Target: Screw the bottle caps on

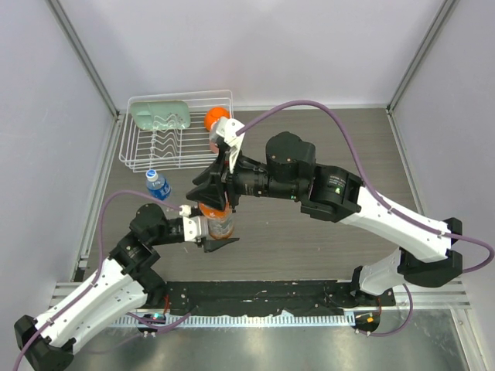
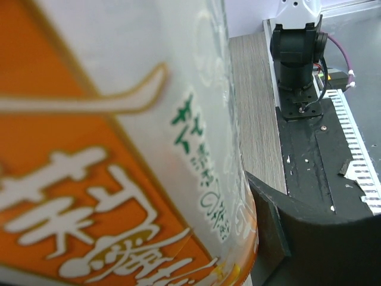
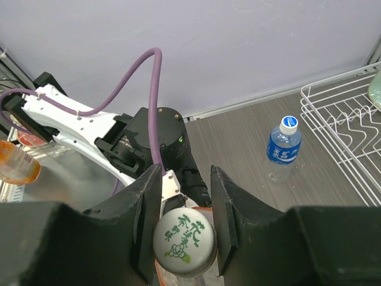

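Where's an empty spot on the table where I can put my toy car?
Bare wood at the back right, between the right arm and the back wall; another strip between that arm and the black rail. The left is crowded: dish rack, blue-label bottle, orange bottle, left arm.

The near bottle (image 1: 221, 224) wears an orange label with white lettering; its white cap (image 3: 183, 241) carries green characters. The far-left bottle (image 1: 158, 185) is blue-labelled.

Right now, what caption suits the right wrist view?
Right tool grips the white cap atop the orange bottle; capped blue-label bottle stands beyond.
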You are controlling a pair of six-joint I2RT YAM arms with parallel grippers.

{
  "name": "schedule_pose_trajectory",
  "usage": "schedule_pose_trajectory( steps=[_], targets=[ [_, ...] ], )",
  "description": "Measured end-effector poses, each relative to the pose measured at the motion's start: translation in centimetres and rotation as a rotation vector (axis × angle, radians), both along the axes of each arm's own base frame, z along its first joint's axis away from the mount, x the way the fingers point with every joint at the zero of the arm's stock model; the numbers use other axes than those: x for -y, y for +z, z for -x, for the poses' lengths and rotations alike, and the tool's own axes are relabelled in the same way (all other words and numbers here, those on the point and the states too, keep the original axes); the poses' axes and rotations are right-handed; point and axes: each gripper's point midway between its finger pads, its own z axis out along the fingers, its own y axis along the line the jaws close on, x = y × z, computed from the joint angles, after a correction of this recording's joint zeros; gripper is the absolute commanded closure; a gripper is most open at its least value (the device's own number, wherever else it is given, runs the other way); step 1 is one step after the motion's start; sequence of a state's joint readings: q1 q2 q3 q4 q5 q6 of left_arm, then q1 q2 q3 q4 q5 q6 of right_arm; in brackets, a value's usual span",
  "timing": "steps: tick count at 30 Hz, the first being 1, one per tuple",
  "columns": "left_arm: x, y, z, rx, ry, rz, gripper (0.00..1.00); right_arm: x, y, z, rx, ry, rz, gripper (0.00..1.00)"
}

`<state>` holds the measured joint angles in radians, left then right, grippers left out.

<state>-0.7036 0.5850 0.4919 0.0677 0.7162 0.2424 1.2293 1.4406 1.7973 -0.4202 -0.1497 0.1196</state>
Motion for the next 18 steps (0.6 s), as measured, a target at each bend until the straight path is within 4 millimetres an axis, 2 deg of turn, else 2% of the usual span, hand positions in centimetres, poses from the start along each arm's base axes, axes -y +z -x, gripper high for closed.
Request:
schedule_pose_trajectory(
  steps=[3,6,7,8,9,10,12,13,14,17,18],
  targets=[
    [0.0,-0.1,0.0,-0.005,0.0,-0.001,1.0,0.1,-0.2,-0.2,0.005,-0.01,0.012,0.71],
    [0.0,-0.1,0.0,-0.019,0.001,0.001,1.0,0.2,-0.3,-0.6,0.009,-0.031,0.022,0.85],
    [0.0,-0.2,0.1,-0.027,0.002,0.002,0.95,0.2,-0.4,-0.7,0.011,-0.04,0.025,0.88],
    [0.0,-0.3,0.1,-0.033,0.003,0.002,0.85,0.3,-0.5,-0.9,0.012,-0.049,0.028,0.92],
    [0.0,-0.3,0.1,-0.039,0.004,0.003,0.71,0.3,-0.5,-1.0,0.014,-0.057,0.031,0.94],
    [0.0,-0.4,0.0,-0.045,0.009,0.004,0.5,0.3,-0.6,-1.1,0.017,-0.063,0.032,0.96],
    [-0.1,-0.3,-0.1,-0.053,0.022,0.01,0.44,0.4,-0.7,-1.5,0.028,-0.08,0.038,0.99],
    [-0.2,-0.2,-0.3,-0.058,0.037,0.013,0.31,0.4,-0.7,-1.7,0.036,-0.089,0.042,0.99],
    [-0.3,-0.1,-0.4,-0.066,0.055,0.02,0.22,0.5,-0.7,-2.0,0.046,-0.103,0.044,0.99],
    [-0.9,-0.1,-1.1,-0.1,0.118,0.023,0.18,0.7,-0.9,-2.8,0.072,-0.145,0.06,0.99],
    [-1.3,-0.1,-1.4,-0.111,0.146,0.023,0.13,1.0,-1.3,-3.2,0.084,-0.165,0.08,0.99]
  ],
)
